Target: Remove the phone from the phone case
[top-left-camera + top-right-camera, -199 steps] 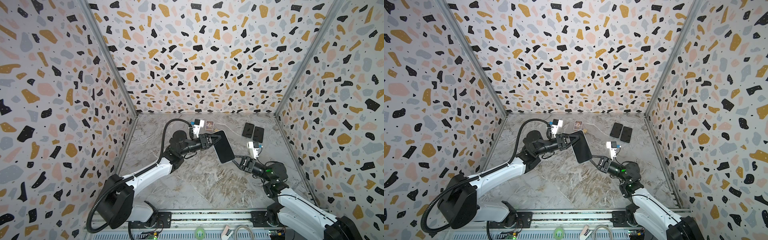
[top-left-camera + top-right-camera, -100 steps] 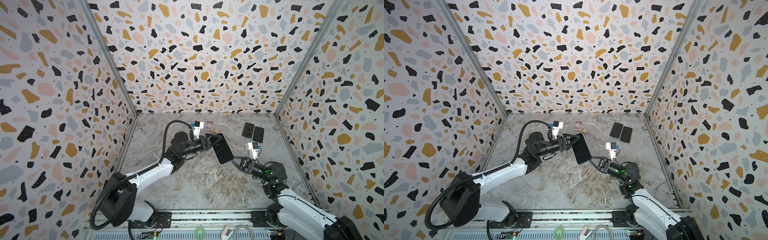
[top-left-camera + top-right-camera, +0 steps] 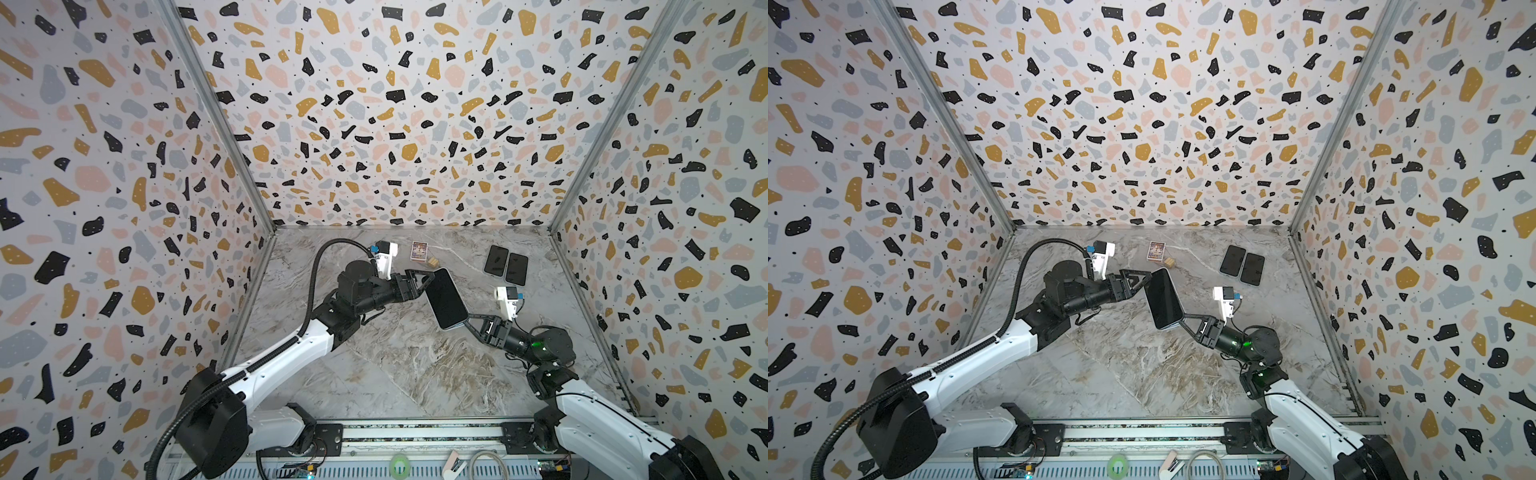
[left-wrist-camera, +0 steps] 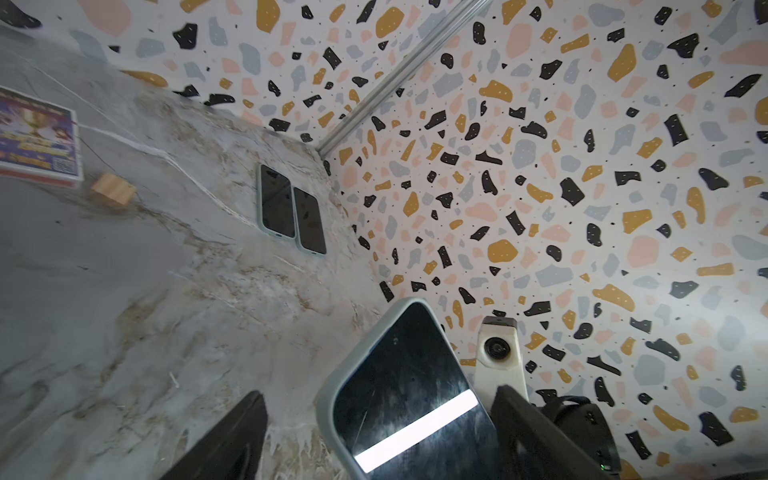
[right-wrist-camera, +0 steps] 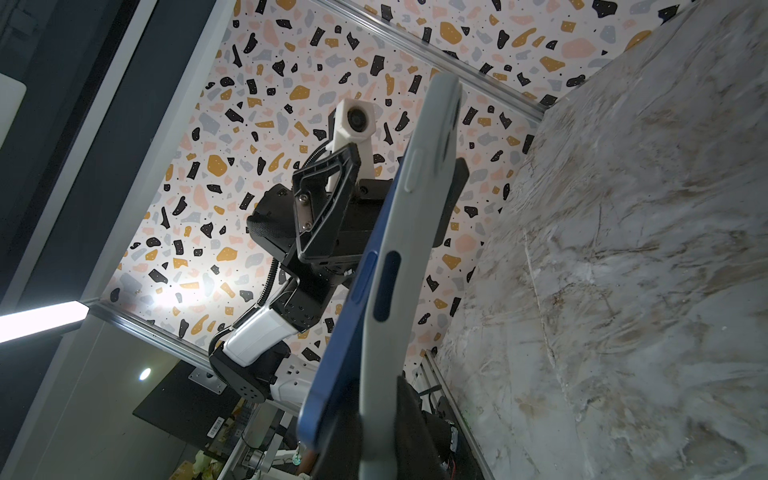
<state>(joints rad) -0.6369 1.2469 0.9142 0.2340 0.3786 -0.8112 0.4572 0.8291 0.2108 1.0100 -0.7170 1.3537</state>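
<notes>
Phone: flat slab with rounded corners, glossy black glass, blue metal edge showing in the right wrist view. It is held in the air above the middle of the counter, tilted, one end toward the far edge.

Phone case: matte pale grey-green shell, soft-looking, with a raised button and a dark slot on its side. The blue edge stands partly proud of the shell along one long side.

Right gripper: black fingers pinched together on the lower end of the phone case.

Left gripper: jaws apart, one finger on each side of the upper end. A gap shows beside one finger; contact at the other I cannot tell.

Counter: grey-and-tan marbled sheet, smooth. Walls: terrazzo print on three sides, joined by bare aluminium posts.

Near the far right corner, flat and screen up: a spare handset touching a second handset, both with pale rims. By the far edge, a small printed box with a wooden cube just beside it, close behind the left gripper.
</notes>
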